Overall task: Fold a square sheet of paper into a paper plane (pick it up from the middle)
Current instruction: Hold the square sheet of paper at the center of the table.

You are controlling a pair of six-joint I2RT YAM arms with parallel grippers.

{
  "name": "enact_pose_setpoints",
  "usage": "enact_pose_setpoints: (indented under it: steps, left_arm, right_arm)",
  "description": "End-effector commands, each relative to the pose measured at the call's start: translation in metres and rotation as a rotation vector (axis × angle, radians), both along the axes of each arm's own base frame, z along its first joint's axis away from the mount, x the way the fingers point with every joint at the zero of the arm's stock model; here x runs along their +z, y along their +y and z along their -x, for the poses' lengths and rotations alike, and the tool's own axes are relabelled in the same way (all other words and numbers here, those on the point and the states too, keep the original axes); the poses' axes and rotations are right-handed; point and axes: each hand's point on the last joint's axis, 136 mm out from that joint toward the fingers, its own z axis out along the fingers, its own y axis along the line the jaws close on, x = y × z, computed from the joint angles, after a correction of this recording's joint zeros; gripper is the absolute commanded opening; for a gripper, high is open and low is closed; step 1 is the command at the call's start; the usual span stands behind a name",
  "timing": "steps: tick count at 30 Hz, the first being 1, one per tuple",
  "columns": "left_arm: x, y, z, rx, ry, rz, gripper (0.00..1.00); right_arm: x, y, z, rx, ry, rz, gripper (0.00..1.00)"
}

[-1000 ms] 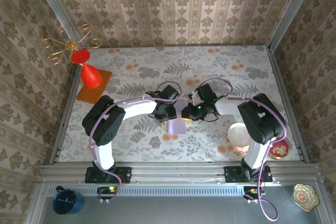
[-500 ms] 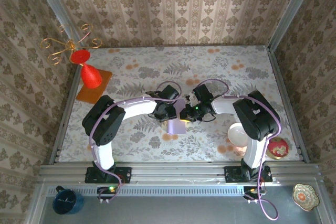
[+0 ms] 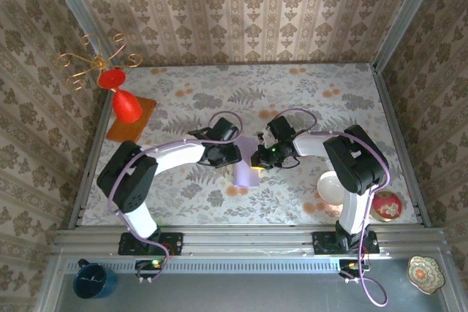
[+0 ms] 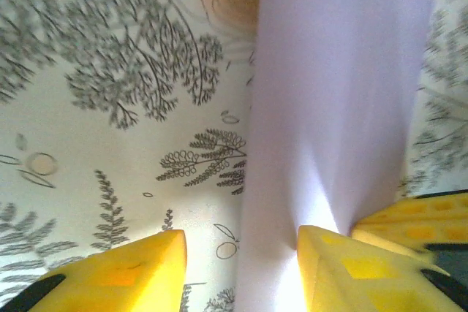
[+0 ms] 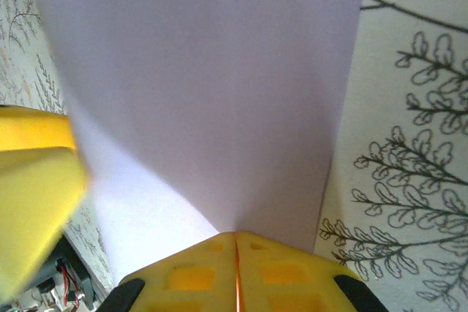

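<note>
1. The square sheet of paper (image 3: 245,173) sat near the middle of the table (image 3: 183,93), between the two grippers; from above it read as a narrow lilac strip rather than a full square.
2. The right gripper (image 5: 235,242) was resting on the sheet's face, toward its right long side; its fingers met in a closed seam, with the paper (image 5: 205,71) fanning out from it.
3. The left gripper (image 4: 241,246) was released, jaws parted, floral cloth showing in the gap; one fingertip (image 4: 344,264) sat at the sheet's long edge (image 4: 329,93), gripping nothing.
4. Progress, as judged: early; the sheet was gathered, perhaps doubled along its middle; whether a crease was set, could not tell; the surface looked smooth, with no diagonal folds.
5. Left to do, as judged: nose corners, wing folds, final pressing; nothing pointed or dart-like yet.
</note>
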Motion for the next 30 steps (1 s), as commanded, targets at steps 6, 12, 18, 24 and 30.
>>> enact_pose_setpoints:
  steps: [6, 12, 18, 24, 30]
  left_arm:
    - [0.037, -0.047, -0.001, -0.161, -0.058, 0.227, 0.30]
    - [0.019, -0.057, -0.001, -0.198, 0.012, 0.233, 0.14]
    - [0.006, -0.060, 0.004, -0.222, 0.062, 0.247, 0.09]
    - [-0.007, -0.050, 0.008, -0.236, 0.100, 0.241, 0.08]
    - [-0.024, -0.023, 0.021, -0.321, 0.151, 0.215, 0.08]
  right_arm:
    - [-0.063, -0.052, 0.046, -0.025, 0.194, 0.296, 0.09]
    - [-0.070, -0.054, 0.047, -0.029, 0.208, 0.309, 0.08]
    - [-0.075, -0.056, 0.049, -0.035, 0.221, 0.318, 0.07]
    - [-0.075, -0.059, 0.050, -0.045, 0.225, 0.337, 0.07]
    - [-0.078, -0.065, 0.056, -0.051, 0.247, 0.368, 0.07]
